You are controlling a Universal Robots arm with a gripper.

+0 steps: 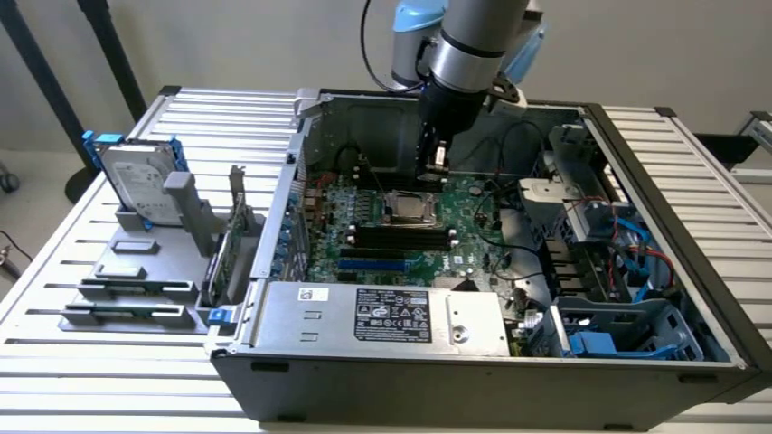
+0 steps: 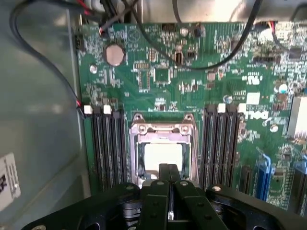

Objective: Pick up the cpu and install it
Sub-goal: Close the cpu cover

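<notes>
The cpu [image 2: 163,154] is a small pale silvery square. It lies flat inside the metal-framed socket [image 2: 139,130] on the green motherboard [image 2: 163,76]. My gripper [image 2: 169,175] hangs just above the socket's near edge, its two black fingers pressed together with nothing between them. In the exterior view the arm reaches down into the open computer case. There the gripper [image 1: 436,168] hovers a little above and behind the cpu [image 1: 411,207] in the middle of the motherboard [image 1: 471,231].
Black memory slots [image 2: 105,143] flank the socket on both sides, and black cables [image 2: 206,64] loop over the board. A grey power supply [image 1: 386,316] fills the case's front. On the exterior view's left, a hard drive with blue rails [image 1: 136,176] stands in a grey holder [image 1: 133,289].
</notes>
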